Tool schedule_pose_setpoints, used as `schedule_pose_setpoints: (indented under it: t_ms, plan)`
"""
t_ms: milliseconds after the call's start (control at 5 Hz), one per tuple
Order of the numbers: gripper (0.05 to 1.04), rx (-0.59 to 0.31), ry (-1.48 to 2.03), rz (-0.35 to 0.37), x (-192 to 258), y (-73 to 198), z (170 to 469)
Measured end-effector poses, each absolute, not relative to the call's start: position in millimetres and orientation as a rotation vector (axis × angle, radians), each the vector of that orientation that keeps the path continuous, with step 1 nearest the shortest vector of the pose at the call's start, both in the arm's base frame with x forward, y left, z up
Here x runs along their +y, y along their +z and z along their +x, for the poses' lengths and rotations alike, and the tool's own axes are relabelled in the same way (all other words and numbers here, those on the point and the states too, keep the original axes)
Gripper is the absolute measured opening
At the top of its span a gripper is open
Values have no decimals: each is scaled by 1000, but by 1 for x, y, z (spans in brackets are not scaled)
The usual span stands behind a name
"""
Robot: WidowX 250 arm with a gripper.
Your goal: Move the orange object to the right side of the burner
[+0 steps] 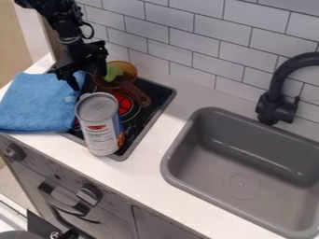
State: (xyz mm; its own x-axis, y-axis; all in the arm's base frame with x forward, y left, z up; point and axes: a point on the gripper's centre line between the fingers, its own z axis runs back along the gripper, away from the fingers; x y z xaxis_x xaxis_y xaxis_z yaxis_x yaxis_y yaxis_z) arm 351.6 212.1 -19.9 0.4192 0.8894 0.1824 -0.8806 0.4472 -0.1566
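At the upper left the gripper (90,80) hangs over the back left of the stove and the edge of the blue cloth, its two fingers spread apart. Close to its right finger is a translucent orange-brown pan (129,70), standing at the back of the black burner plate (148,111). The pan's handle points toward the front right, over the edge of the red burner ring (125,105). A green item (113,73) lies in the pan. Whether the right finger touches the pan, I cannot tell.
A large can (98,125) stands upright on the front of the stove, partly in front of the burner ring. A folded blue cloth (37,102) covers the left side. Right of the stove are the counter (149,161), grey sink (240,163) and black faucet (277,100).
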Motion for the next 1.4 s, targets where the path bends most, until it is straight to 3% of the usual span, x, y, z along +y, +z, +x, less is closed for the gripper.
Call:
schedule_pose_setpoints:
  t_ms: [400, 600, 1000, 1200, 1400]
  plan:
    - [1000, -188, 1160, -14, 204, -31, 352]
    - [952, -208, 1183, -12, 204, -31, 355]
    - [408, -219, 1194, -3, 202, -41, 355]
    - [245, -216, 1179, -1, 200, -44, 354]
    - [219, -170, 1183, 1, 200, -49, 354]
